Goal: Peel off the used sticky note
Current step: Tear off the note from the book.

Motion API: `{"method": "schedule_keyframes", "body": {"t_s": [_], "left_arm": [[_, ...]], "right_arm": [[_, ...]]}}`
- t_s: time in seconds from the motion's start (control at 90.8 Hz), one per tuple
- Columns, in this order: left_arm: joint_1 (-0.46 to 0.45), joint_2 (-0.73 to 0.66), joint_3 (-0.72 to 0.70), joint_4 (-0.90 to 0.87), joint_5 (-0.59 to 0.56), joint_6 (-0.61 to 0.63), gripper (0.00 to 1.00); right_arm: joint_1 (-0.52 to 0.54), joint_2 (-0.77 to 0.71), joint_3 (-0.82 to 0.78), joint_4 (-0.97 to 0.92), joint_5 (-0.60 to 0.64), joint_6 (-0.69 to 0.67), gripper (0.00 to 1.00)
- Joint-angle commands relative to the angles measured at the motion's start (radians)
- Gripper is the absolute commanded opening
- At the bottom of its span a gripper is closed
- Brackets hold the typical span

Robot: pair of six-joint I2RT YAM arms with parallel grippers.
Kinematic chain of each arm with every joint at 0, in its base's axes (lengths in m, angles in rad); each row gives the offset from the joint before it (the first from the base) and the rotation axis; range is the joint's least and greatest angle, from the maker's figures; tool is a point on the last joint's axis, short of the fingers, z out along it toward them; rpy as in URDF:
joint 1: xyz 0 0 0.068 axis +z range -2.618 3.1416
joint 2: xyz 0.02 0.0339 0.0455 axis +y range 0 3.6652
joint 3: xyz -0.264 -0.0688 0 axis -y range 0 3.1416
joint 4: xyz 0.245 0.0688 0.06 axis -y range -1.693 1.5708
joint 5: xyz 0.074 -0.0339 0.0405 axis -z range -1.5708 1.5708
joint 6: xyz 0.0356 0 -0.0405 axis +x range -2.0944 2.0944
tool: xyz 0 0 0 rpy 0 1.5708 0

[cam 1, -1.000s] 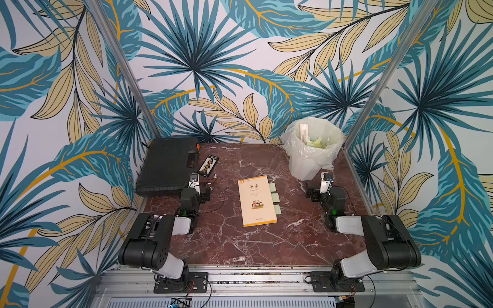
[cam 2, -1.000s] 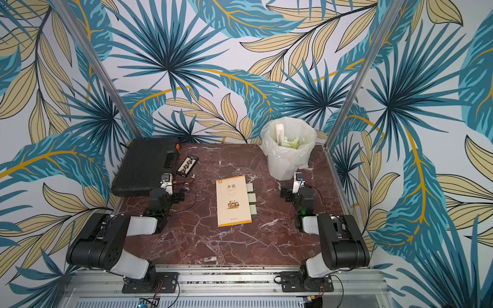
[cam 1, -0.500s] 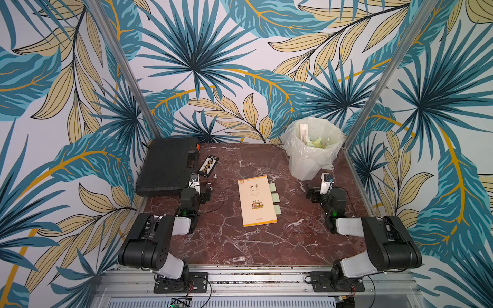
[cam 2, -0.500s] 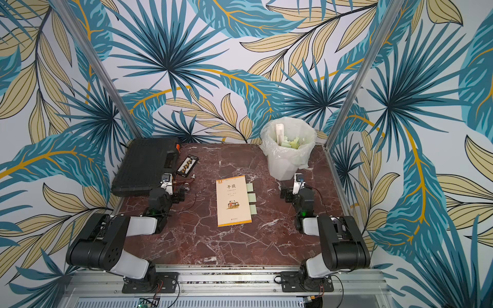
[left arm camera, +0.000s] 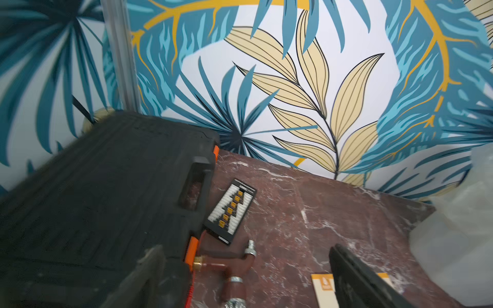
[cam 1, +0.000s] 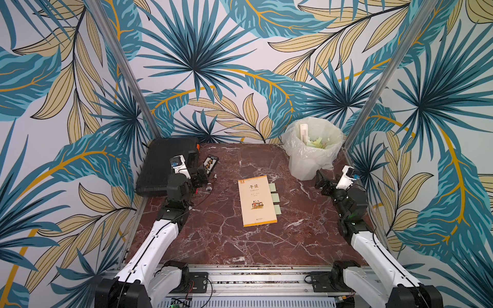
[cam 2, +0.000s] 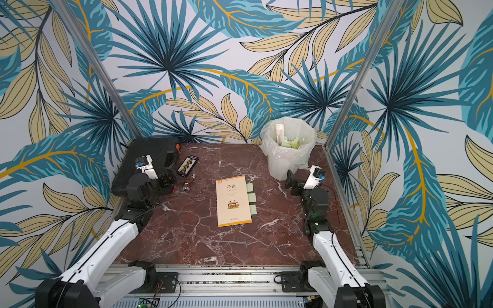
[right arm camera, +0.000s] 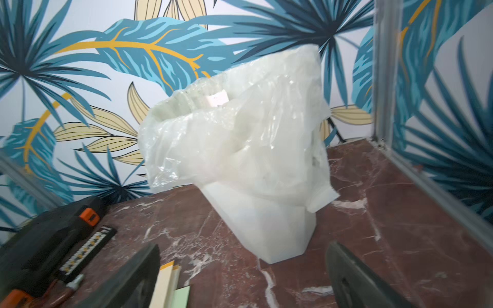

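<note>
Both arms were moving and empty. Left end effector was spread wide by the toolbox, right end effector spread wide beside the trash bin. Three green sticky notes stuck out of the book mid-tabletop, on the right arm's side. Risks I saw: the unpinned book could slide or lift with the pull, or a thin note could tear.

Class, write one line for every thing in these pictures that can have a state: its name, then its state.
book: closed, lying flat on the table
sticky notes: three, poking out from the book's edge, none peeled
bin: upright, lined with a bag, paper scraps inside
black case: closed
left gripper: open, empty
right gripper: open, empty
</note>
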Motion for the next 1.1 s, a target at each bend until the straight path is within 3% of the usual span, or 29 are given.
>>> {"method": "schedule_keyframes", "body": {"t_s": [0.0,0.033,0.099,0.209,0.286,0.694,1.091], "left_arm": [[0.017,0.048,0.024,-0.187,0.274,-0.232,1.00],[0.012,0.062,0.024,-0.184,0.323,-0.256,1.00],[-0.011,0.082,0.013,-0.183,0.355,-0.302,1.00],[-0.117,0.087,-0.004,-0.198,0.280,-0.302,1.00],[-0.176,0.103,-0.016,-0.205,0.247,-0.309,1.00],[-0.375,0.293,-0.057,-0.082,0.201,-0.377,1.00],[-0.435,0.454,-0.021,-0.020,0.193,-0.378,1.00]], "right_arm": [[-0.011,0.003,-0.043,-0.103,-0.097,0.371,0.99],[-0.013,0.008,-0.088,0.001,-0.113,0.427,0.99],[-0.017,0.042,-0.118,0.112,-0.226,0.394,1.00],[-0.004,0.136,0.051,-0.181,-0.338,0.291,0.99],[0.019,0.196,0.131,-0.287,-0.375,0.232,1.00],[0.190,0.496,0.407,-0.573,-0.431,0.073,0.99],[0.223,0.819,0.678,-0.739,-0.456,0.040,0.91]]}}
